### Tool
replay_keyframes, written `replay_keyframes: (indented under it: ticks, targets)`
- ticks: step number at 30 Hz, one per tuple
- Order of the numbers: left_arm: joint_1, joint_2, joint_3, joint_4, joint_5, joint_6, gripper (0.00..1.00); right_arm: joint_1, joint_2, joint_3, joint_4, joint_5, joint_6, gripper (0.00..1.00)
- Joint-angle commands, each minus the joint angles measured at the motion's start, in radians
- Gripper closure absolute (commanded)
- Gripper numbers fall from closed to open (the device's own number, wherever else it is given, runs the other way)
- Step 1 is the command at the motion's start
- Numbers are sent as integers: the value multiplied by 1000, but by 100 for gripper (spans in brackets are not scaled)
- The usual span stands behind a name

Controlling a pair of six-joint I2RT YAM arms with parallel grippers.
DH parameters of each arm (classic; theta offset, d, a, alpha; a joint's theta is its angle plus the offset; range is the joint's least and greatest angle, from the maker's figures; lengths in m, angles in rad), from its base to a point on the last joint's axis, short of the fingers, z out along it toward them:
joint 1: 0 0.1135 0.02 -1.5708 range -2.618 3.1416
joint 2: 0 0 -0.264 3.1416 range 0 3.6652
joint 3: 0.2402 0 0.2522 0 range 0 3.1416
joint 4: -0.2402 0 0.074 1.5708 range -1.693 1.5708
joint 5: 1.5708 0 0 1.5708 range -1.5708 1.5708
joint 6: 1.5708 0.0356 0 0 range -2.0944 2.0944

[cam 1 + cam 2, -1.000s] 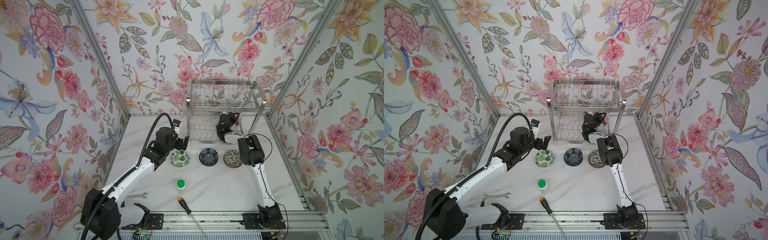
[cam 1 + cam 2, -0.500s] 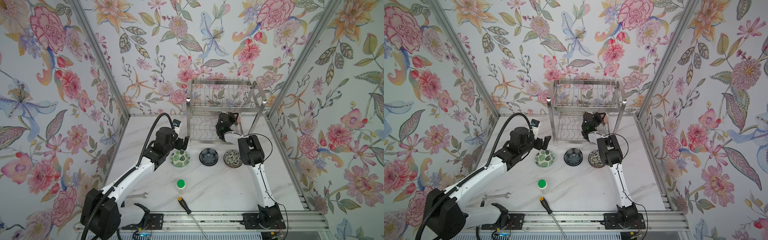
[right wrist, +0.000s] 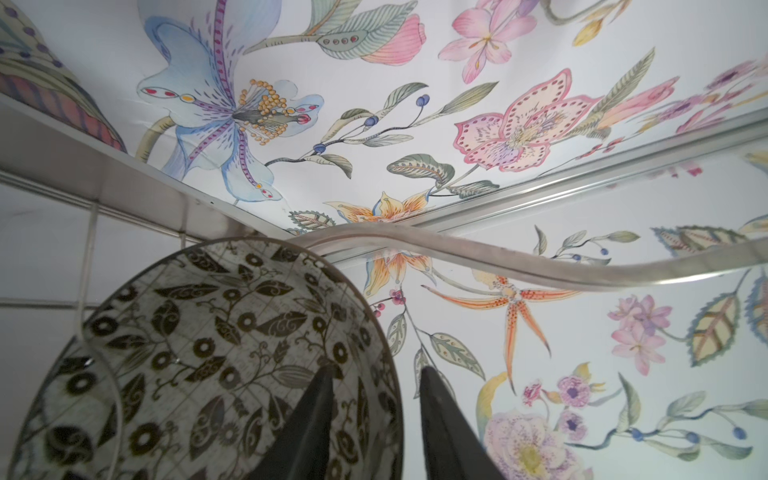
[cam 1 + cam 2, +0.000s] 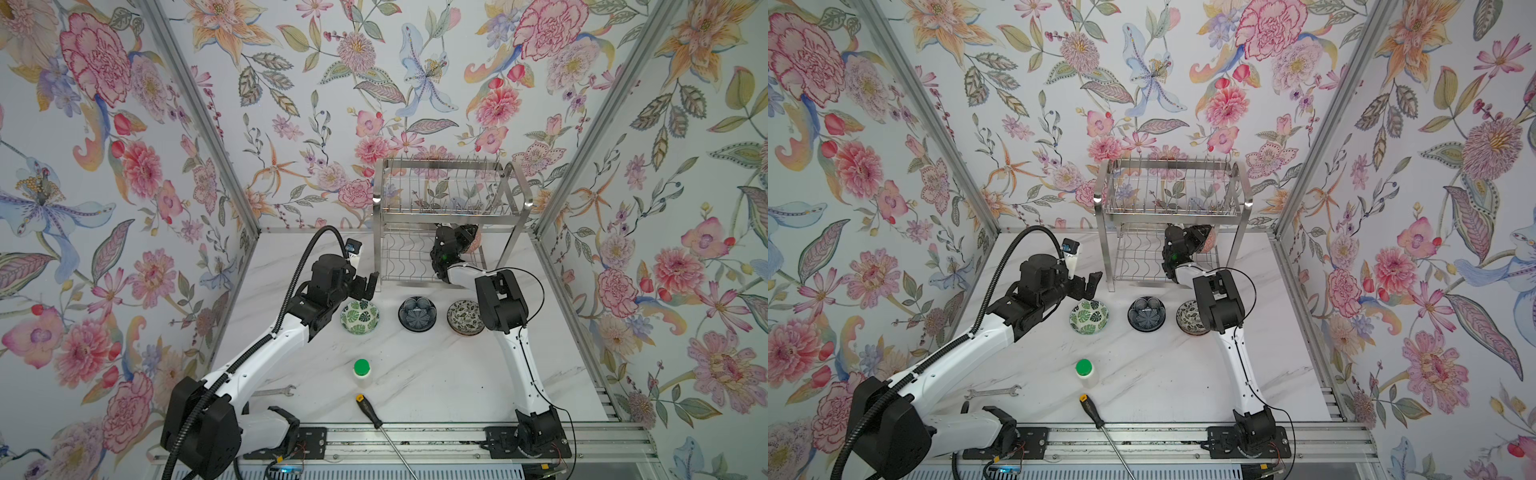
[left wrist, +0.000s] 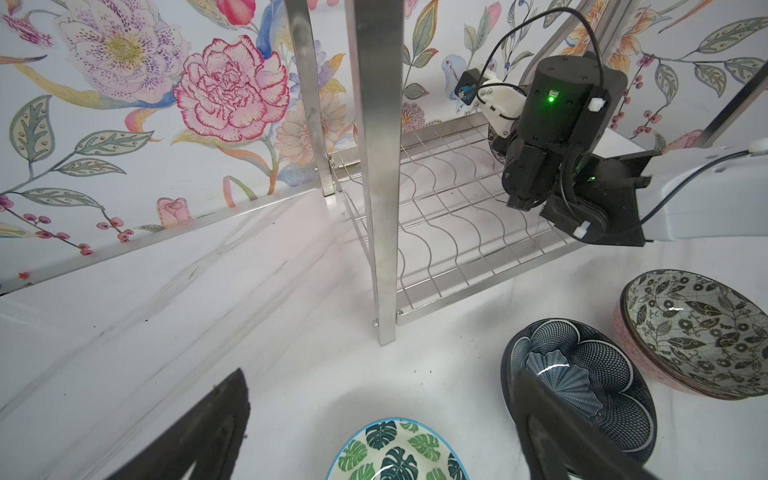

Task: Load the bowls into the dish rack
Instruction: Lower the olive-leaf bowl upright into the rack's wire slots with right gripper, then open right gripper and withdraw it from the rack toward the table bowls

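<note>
1. The right gripper (image 3: 376,372) is under the top tier of the dish rack (image 4: 453,208), just over the wavy shelf (image 5: 449,216)
2. Its fingers (image 3: 307,428) stand a little apart, one each side of the rim of a flower bowl (image 3: 208,353) standing on edge
3. The left gripper (image 4: 369,286) is spread wide and empty, just by the leaf bowl (image 4: 360,318), near the rack's front leg (image 5: 380,208)
4. The right arm (image 4: 500,303) half hides one table bowl (image 4: 462,316) (the dark bowl (image 4: 417,313) beside it shows whole)
</note>
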Motion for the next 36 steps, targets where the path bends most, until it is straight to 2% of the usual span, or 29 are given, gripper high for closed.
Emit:
replay_keyframes:
  ticks: [1, 4, 6, 10, 11, 16, 21, 24, 27, 36]
  targets:
    - [8, -7, -6, 1, 12, 3, 1, 5, -64, -23, 19, 0, 11, 43]
    - [10, -10, -8, 3, 10, 2, 1, 9, -82, -42, 43, -7, 8, 26]
    - [10, -10, -11, 3, 10, 2, 1, 12, -96, -57, 65, -16, -2, 19]
    - [9, -10, -13, 7, 13, -1, 1, 27, -138, -100, 68, -47, 6, 11]
    - [9, -10, -13, 6, 13, -1, 1, 33, -149, -114, 59, -84, 14, 9]
    - [9, -13, -15, 7, 16, -4, 1, 62, -236, -180, -132, -186, 178, 1]
    - [9, -18, -10, -8, 9, -7, 1, 86, -363, -268, -387, -371, 409, 1]
    - [10, -22, -8, -16, 2, -7, 1, 95, -438, -324, -474, -476, 490, 1]
    - [9, -24, -8, -21, -8, -7, 1, 110, -510, -401, -502, -542, 526, 1]
    - [9, -27, -8, -26, -30, -20, 1, 158, -762, -691, -494, -638, 659, 1]
